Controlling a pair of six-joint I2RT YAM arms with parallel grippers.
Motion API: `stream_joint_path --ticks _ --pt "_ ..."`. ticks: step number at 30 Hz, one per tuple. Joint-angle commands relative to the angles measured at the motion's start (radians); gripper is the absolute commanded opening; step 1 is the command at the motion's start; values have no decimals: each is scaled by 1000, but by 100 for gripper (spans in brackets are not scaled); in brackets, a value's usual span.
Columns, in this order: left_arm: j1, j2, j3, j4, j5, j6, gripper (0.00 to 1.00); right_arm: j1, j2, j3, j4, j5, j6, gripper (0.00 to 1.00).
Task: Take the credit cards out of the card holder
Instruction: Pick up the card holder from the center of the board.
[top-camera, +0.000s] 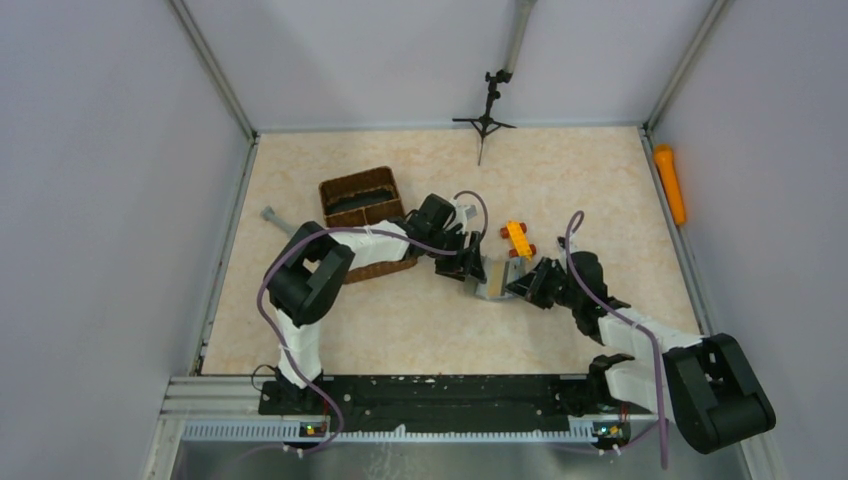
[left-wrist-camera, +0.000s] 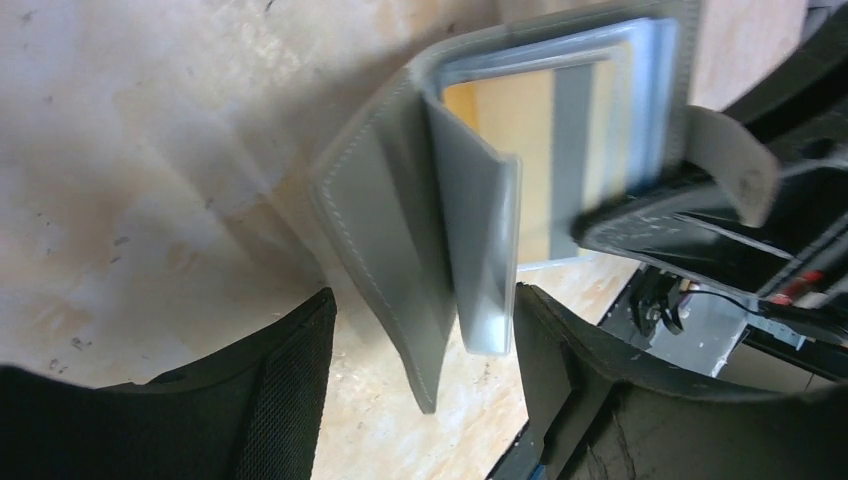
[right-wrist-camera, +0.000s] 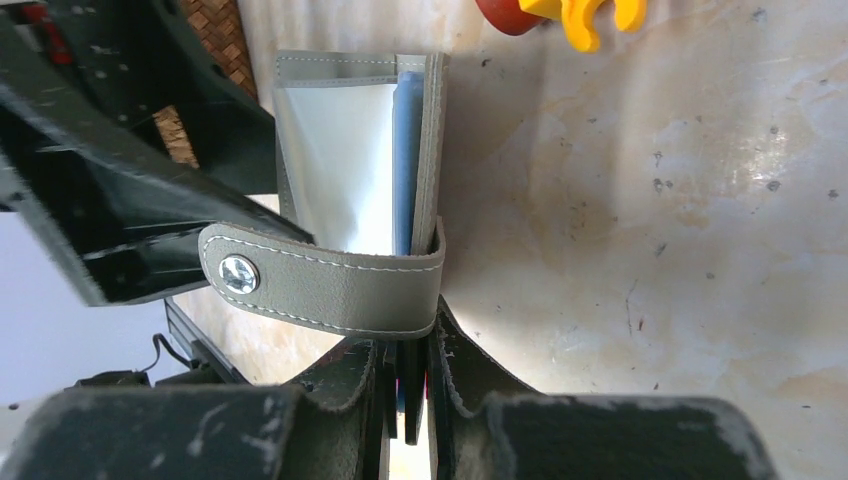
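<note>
**Holder's cracked open, no card out yet**

The card holder (top-camera: 493, 283) sits mid-table between the two arms, just this side of the orange toy brick (top-camera: 517, 240) and to the right of the basket (top-camera: 365, 215). The right gripper (right-wrist-camera: 408, 350) has its fingers pressed together on one edge of the holder, right by the snap strap (right-wrist-camera: 320, 285). The left gripper (left-wrist-camera: 425, 330) is spread wide, with the grey cover leaf and a clear sleeve in the gap, and I can't see it squeezing anything. The credit cards (left-wrist-camera: 510, 130) are tucked in the pocket behind, with a yellow-tan face showing. I'd call this the open-and-fish-for-a-card step. Next, the left fingers probably need to get past that loose sleeve, close on one card's edge and slide it along the pocket while the right side holds the holder steady.
</note>
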Motion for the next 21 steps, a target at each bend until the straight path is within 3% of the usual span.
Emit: stream_joint_path --ticks 1,5,12,14,16,19,21 --pt "-8 24 49 -46 -38 14 68 -2 2 15 77 -37 9 0" --pt "-8 37 65 -76 -51 21 53 -1 2 15 74 -33 8 0" --pt "13 -9 7 36 42 -11 4 -1 1 11 79 -29 5 0" --pt "24 -25 -15 76 73 -27 0 -1 0 14 74 -29 -2 0" --pt "41 -53 -43 115 101 -42 0 -2 -7 24 44 -24 -18 12" --pt "67 -106 -127 307 195 -116 0 -3 -28 21 48 -42 -22 42" --pt "72 -126 -168 415 250 -170 0 -3 -48 15 67 -61 -18 51"
